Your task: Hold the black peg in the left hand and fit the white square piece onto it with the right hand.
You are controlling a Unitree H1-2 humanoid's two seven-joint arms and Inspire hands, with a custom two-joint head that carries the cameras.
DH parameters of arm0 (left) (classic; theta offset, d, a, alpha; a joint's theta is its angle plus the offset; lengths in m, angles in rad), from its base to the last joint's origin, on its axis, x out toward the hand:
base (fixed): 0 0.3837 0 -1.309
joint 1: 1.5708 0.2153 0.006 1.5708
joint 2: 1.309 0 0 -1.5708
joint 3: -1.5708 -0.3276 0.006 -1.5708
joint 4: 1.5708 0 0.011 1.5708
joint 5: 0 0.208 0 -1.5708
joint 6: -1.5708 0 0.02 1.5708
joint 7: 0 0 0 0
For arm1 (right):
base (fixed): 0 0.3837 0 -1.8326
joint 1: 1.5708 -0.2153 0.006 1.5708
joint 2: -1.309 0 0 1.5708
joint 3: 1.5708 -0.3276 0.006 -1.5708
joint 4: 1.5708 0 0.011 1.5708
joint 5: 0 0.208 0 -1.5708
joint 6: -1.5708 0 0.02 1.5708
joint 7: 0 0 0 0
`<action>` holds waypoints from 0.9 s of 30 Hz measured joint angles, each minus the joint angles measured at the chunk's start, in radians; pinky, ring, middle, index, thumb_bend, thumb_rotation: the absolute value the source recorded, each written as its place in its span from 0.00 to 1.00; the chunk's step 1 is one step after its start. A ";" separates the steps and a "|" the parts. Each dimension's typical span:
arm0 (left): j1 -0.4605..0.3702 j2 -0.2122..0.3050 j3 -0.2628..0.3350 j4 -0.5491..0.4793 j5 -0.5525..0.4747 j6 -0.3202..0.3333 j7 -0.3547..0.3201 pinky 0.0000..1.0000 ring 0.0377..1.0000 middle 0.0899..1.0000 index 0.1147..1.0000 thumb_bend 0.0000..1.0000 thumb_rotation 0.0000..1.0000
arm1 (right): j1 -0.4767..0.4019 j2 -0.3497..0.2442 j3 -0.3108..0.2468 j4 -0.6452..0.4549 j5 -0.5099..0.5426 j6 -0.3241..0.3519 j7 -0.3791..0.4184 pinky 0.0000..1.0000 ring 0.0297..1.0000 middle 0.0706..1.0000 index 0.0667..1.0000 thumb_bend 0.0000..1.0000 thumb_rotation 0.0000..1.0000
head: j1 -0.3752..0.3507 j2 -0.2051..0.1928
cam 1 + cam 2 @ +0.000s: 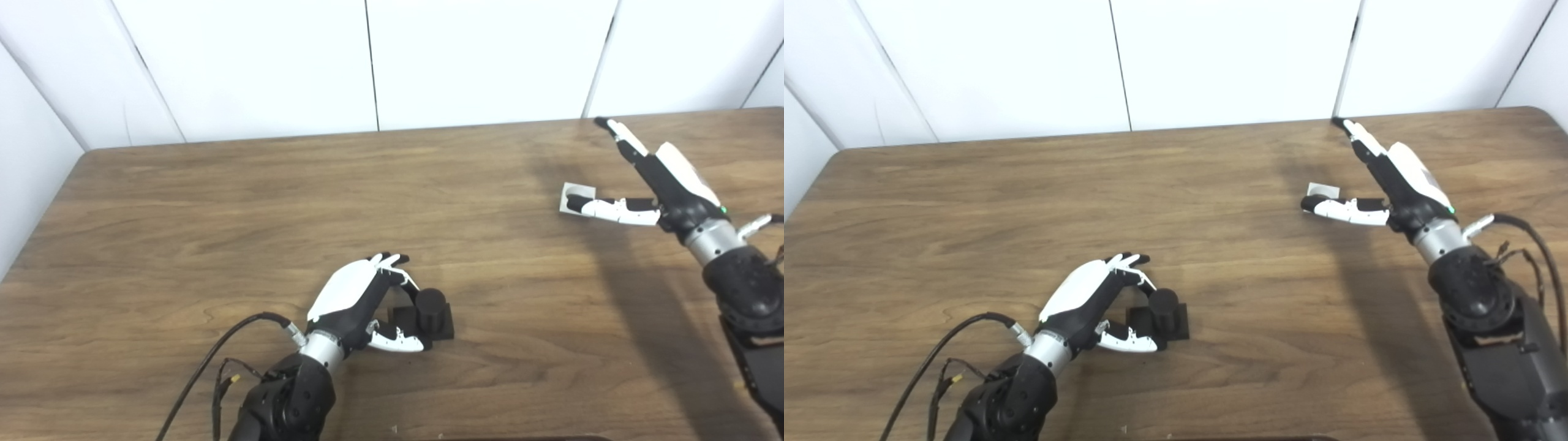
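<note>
The black peg (430, 306), a short cylinder on a square black base (444, 324), stands on the table in the near middle. My left hand (361, 303) is at its left side, fingers curled over toward the cylinder and thumb along the base's front edge; they are not closed on it. The white square piece (573, 196) lies flat at the far right. My right hand (649, 177) hovers over it, open, fingers stretched toward the far edge and thumb (1338, 209) lying across the piece, hiding part of it.
The brown wooden table (245, 214) ends at a white panelled wall (367, 61) behind. A black cable (208, 361) loops from my left forearm near the table's front edge. My right forearm (1488, 318) rises along the right side.
</note>
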 measured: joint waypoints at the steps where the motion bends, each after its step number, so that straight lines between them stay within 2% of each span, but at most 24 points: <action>1: -0.001 0.000 0.001 0.000 0.001 0.000 -0.004 1.00 1.00 0.95 0.42 0.50 0.07 | -0.012 -0.011 0.007 0.005 -0.015 -0.003 0.003 1.00 1.00 0.99 0.80 0.84 0.35 | -0.003 0.000; 5: -0.001 -0.004 0.004 0.000 0.003 0.000 -0.008 1.00 1.00 0.95 0.42 0.50 0.07 | -0.061 -0.053 0.029 0.054 -0.064 -0.014 0.013 1.00 1.00 1.00 0.75 0.89 0.34 | -0.015 -0.006; 8: 0.000 -0.004 0.004 0.000 0.004 0.000 -0.008 1.00 1.00 0.95 0.42 0.50 0.07 | -0.090 -0.081 0.057 0.101 -0.105 -0.012 0.041 1.00 1.00 1.00 0.71 0.90 0.29 | -0.015 -0.011; 12: 0.000 -0.004 0.003 0.000 0.005 0.000 -0.008 1.00 1.00 0.95 0.42 0.50 0.07 | -0.137 -0.112 0.101 0.191 -0.145 -0.007 0.095 1.00 1.00 1.00 0.69 0.92 0.28 | -0.015 -0.012; 16: 0.000 -0.005 0.002 -0.001 0.005 0.000 -0.006 1.00 1.00 0.95 0.42 0.50 0.07 | -0.180 -0.127 0.133 0.266 -0.166 -0.007 0.126 1.00 1.00 0.99 0.69 0.93 0.31 | -0.015 -0.012; 27: 0.004 -0.010 0.003 -0.001 0.008 0.000 0.000 1.00 1.00 0.96 0.42 0.50 0.07 | -0.254 -0.132 0.192 0.352 -0.213 -0.003 0.164 1.00 1.00 0.99 0.70 0.94 0.34 | -0.028 -0.017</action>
